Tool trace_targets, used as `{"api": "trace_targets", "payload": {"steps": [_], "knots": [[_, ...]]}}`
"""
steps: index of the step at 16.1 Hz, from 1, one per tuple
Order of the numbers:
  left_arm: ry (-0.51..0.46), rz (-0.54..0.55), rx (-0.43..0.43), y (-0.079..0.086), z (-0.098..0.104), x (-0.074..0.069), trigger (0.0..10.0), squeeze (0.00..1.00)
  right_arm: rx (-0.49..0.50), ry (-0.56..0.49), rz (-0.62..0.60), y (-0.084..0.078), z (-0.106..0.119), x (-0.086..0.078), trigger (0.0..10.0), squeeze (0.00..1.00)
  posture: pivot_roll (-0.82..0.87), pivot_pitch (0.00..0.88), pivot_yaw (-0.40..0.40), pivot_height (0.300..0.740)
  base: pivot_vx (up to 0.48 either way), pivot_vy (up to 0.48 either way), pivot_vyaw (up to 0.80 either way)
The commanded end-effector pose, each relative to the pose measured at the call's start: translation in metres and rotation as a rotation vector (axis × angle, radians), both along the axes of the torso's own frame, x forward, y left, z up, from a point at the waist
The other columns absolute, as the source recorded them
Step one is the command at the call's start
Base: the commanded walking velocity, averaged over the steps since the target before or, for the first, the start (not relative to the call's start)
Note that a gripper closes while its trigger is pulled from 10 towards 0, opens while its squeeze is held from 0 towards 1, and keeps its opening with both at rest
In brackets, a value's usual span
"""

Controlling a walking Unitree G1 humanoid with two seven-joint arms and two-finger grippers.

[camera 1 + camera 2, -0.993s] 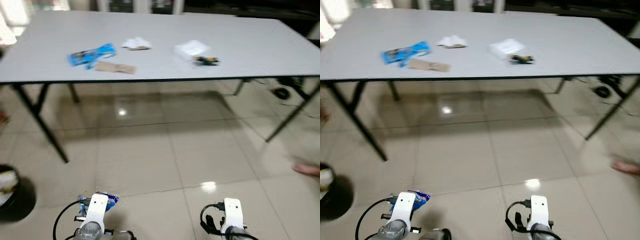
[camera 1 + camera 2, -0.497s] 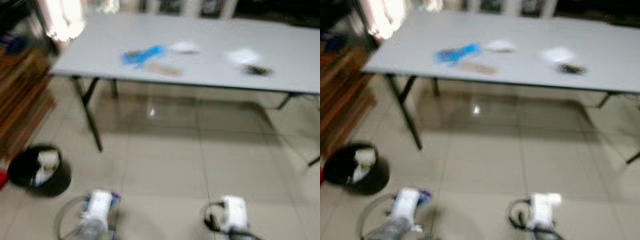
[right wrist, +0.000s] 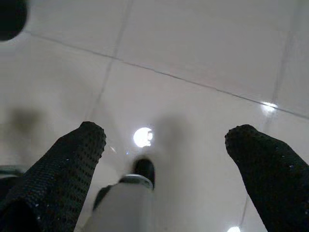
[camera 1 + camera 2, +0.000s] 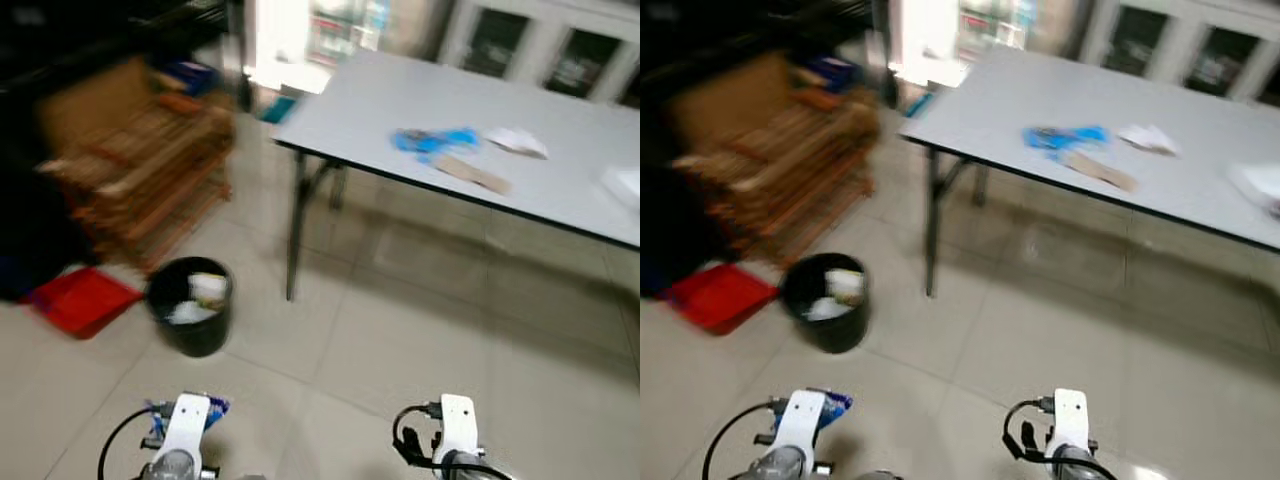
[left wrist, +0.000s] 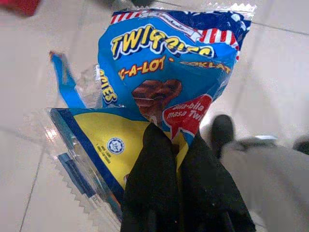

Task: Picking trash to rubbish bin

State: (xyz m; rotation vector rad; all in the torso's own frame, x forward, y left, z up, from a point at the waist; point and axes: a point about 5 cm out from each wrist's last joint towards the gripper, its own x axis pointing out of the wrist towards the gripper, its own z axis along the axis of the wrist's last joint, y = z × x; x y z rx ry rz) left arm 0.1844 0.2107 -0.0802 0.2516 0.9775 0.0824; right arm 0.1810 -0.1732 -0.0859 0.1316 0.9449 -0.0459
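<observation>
Shiny pale floor tiles (image 4: 400,340) fill most of the room. On them stands a long grey bench (image 4: 470,130) with black legs. Away from the bench's near corner, on the far side of the bin, sits a stack of brown wooden racks (image 4: 140,170). A flat red tray (image 4: 80,300) lies on the floor just beside that stack. Between the tray and the bench leg stands a round black bin (image 4: 192,305) with some white trash already inside it.

On the bench lie a blue wrapper (image 4: 435,140), a brown piece of card (image 4: 470,172) touching it, and a white crumpled paper (image 4: 517,142) a little further along.

Near the bin, high over the floor, is the left gripper (image 5: 176,145). Its two black fingers are pinched tight on a blue and yellow snack bag (image 5: 159,92) with a chocolate picture on it. The bag hangs over the tiles, not yet in the bin.

Further from the bin, the right gripper (image 3: 166,137) is spread wide with nothing in it, pointing down at the floor.
</observation>
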Motion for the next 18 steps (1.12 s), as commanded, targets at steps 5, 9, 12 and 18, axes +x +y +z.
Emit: {"api": "trace_targets", "payload": {"steps": [5,9,12,18], "knots": [[-0.009,-0.016,-0.016,-0.0086,-0.0007,0.0014,10.0,0.0,-0.012,0.02,-0.01,-0.007,-0.0022,-0.0059,10.0,0.0,-0.05,0.052,-0.076,0.74,0.0,0.0,0.8],[-0.013,-0.009,-0.015,-0.0085,-0.0001,0.0026,10.0,0.0,0.009,0.008,-0.032,-0.0062,-0.0013,-0.004,10.0,0.0,-0.05,0.067,-0.08,0.74,0.0,0.0,0.2],[0.001,0.001,0.017,-0.0054,0.0002,0.0026,10.0,0.0,0.013,0.003,-0.036,-0.006,-0.0006,-0.0025,10.0,0.0,-0.04,0.07,-0.081,0.74,0.19,0.0,0.0],[0.0,0.01,0.019,-0.0054,0.0007,0.0037,10.0,0.0,0.007,0.001,-0.031,-0.0085,0.0004,-0.0008,10.0,0.0,-0.04,0.077,-0.088,0.74,0.356,0.0,0.0]]}}
